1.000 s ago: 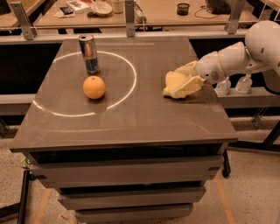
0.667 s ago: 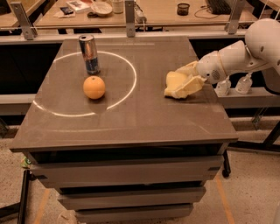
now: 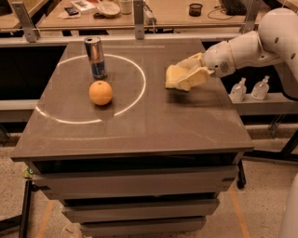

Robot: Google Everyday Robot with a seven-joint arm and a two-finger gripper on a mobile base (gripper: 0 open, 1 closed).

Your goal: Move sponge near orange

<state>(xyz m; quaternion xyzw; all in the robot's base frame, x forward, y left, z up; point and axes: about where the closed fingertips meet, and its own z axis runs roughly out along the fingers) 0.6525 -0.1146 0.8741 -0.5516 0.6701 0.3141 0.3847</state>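
Note:
The pale yellow sponge [image 3: 172,77] is held slightly above the dark table [image 3: 139,135] at its right-centre, clamped between my gripper's cream fingers. My gripper [image 3: 184,76] reaches in from the right on the white arm and is shut on the sponge. The orange [image 3: 100,92] sits on the table to the left, inside the white painted circle. A wide gap of bare table lies between the sponge and the orange.
A tall silver-and-blue can [image 3: 95,57] stands upright just behind the orange. Two small clear bottles [image 3: 251,89] stand on a lower shelf to the right. A cluttered desk [image 3: 153,11] runs along the back, behind a metal rail.
My gripper has moved left with the sponge and lifted it a little, closing part of the gap to the orange. The orange and can have not moved.

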